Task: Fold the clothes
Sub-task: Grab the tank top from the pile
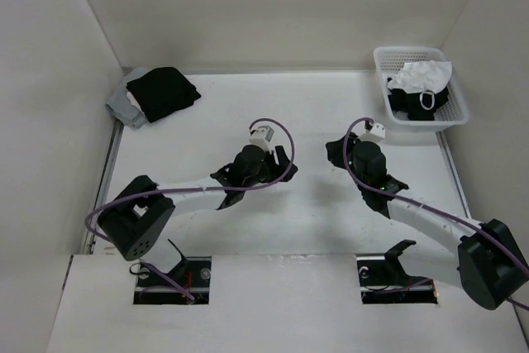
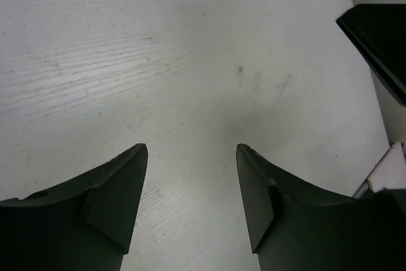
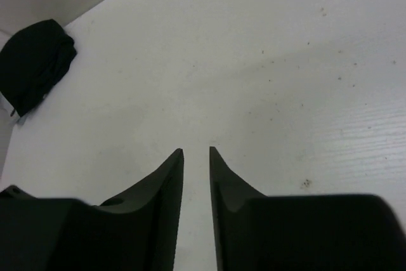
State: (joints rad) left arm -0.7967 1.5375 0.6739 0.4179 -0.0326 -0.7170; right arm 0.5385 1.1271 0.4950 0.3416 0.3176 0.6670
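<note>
The clothes, a white thin garment (image 1: 420, 73) with a narrow loop strap, lie crumpled in the white basket (image 1: 459, 113) at the back right, on top of dark cloth. My left gripper (image 1: 283, 163) (image 2: 191, 147) hovers over the bare table's middle, jaws wide open with nothing between them. My right gripper (image 1: 335, 151) (image 3: 196, 150) is a short way to its right, also over bare table. Its fingers stand a narrow gap apart and hold nothing. Both grippers are well away from the basket.
A black garment on grey cloth (image 1: 155, 94) (image 3: 35, 61) lies at the back left corner. White walls enclose the table on the left, back and right. A black part of the right arm (image 2: 379, 39) shows at the edge of the left wrist view.
</note>
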